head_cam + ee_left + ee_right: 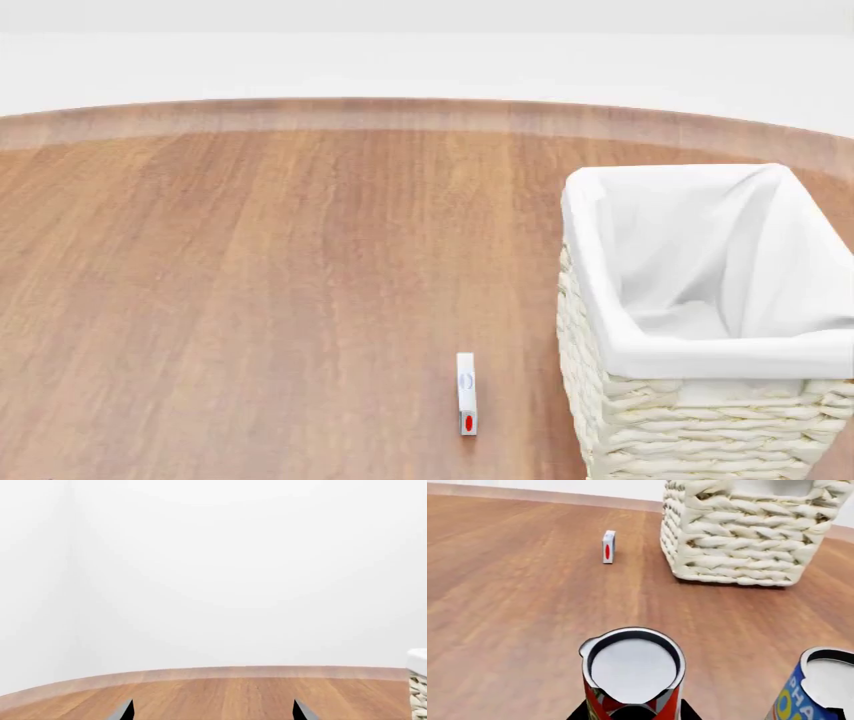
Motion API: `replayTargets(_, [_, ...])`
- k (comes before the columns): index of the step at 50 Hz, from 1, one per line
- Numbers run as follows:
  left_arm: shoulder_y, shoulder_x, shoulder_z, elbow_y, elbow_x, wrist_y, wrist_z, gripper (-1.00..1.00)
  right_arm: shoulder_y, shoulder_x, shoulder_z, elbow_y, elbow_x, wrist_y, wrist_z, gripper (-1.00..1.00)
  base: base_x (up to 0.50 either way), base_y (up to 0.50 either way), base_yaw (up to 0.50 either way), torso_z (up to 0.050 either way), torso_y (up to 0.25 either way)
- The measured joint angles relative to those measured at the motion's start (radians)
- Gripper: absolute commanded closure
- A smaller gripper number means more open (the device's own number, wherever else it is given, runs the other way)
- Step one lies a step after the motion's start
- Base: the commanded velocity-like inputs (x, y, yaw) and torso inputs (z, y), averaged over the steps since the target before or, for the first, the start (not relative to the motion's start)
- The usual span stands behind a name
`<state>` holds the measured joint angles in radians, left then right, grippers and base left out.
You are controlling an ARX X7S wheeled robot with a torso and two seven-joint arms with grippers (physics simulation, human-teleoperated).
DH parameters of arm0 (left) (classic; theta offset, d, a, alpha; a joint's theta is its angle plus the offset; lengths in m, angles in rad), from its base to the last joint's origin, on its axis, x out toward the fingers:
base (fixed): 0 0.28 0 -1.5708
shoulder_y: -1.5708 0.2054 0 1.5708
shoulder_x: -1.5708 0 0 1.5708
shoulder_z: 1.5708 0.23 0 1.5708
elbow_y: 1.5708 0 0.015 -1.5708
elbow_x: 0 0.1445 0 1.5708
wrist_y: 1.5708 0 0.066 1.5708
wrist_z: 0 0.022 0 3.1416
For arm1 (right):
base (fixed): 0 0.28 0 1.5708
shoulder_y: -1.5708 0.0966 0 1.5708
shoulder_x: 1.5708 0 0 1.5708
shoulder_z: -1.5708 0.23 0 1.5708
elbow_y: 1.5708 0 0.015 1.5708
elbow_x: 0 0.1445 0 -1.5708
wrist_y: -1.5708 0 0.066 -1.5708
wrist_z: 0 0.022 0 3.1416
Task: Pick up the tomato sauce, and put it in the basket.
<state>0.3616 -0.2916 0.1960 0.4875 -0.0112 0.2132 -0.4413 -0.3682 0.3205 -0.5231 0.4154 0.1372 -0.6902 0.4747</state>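
In the right wrist view the tomato sauce (632, 672), a tin can with a silver top and a red label, stands upright between the dark fingers of my right gripper (634, 715). The fingers press against both its sides. The basket (747, 535), cream wicker with a white liner, stands beyond the can; it also shows in the head view (694, 400) at the right. My left gripper (212, 712) is open and empty above bare wooden table, with a corner of the basket (418, 690) at the picture's edge. Neither gripper shows in the head view.
A blue-and-yellow can (817, 690) stands close beside the tomato sauce. A small white box with a red mark (466, 393) stands on the wooden table (240, 300) left of the basket; it also shows in the right wrist view (608, 546).
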Motion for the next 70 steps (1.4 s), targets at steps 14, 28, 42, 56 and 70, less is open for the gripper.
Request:
replayTargets(14, [0.001,-0.006,0.002,0.005,-0.002,-0.001,-0.007,-1.0,-0.006,0.0,-0.026,-0.025,-0.036,0.015,-0.006,1.0,0.0,0.0,0.0,0.0,0.0])
replayTargets(28, [0.002,-0.012,0.005,0.006,-0.004,0.0,-0.013,-1.0,0.0,-0.009,-0.064,-0.216,-0.111,0.198,-0.006,1.0,0.0,0.0,0.0,0.0,0.0])
replayTargets(42, [-0.002,-0.016,0.01,0.004,-0.006,0.0,-0.018,-1.0,0.074,-0.026,-0.056,-0.463,-0.119,0.498,-0.021,1.0,0.0,0.0,0.0,0.0,0.0])
replayTargets(56, [-0.005,-0.022,0.01,0.006,-0.011,-0.003,-0.024,-1.0,0.207,-0.056,-0.03,-0.633,-0.137,0.808,-0.014,1.0,0.0,0.0,0.0,0.0,0.0])
replayTargets(70, [-0.008,-0.026,0.013,0.005,-0.014,-0.005,-0.029,-1.0,0.255,-0.064,-0.023,-0.69,-0.138,0.917,-0.007,1.0,0.0,0.0,0.0,0.0,0.001])
